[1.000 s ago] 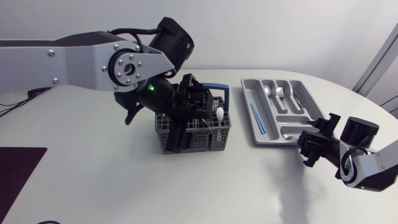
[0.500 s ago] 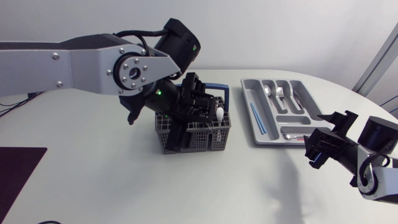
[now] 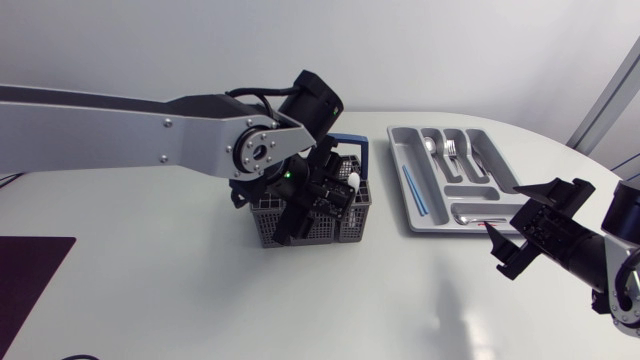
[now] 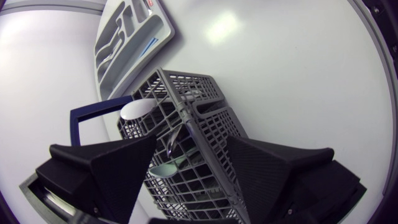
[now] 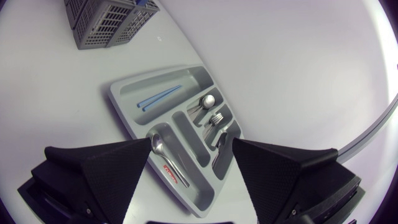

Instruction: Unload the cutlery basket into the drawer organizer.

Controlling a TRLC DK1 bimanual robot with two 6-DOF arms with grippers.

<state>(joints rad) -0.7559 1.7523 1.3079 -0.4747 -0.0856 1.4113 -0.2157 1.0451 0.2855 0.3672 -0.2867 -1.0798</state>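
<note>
left tool [image 4: 189,146] lower over one basket [image 3: 350,220], right tool [image 5: 191,146] back from one organizer [image 3: 470,191] — both spread wide

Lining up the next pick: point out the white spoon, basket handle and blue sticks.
white spoon [image 4: 138,109], left wrist view, bowl.
basket handle [image 3: 348,139], head view, top bar.
blue sticks [image 5: 160,97], right wrist view, mid-length.

Bright even light, soft shadows on table [image 3: 200,300], faint glare, perhaps overhead lamps
</note>
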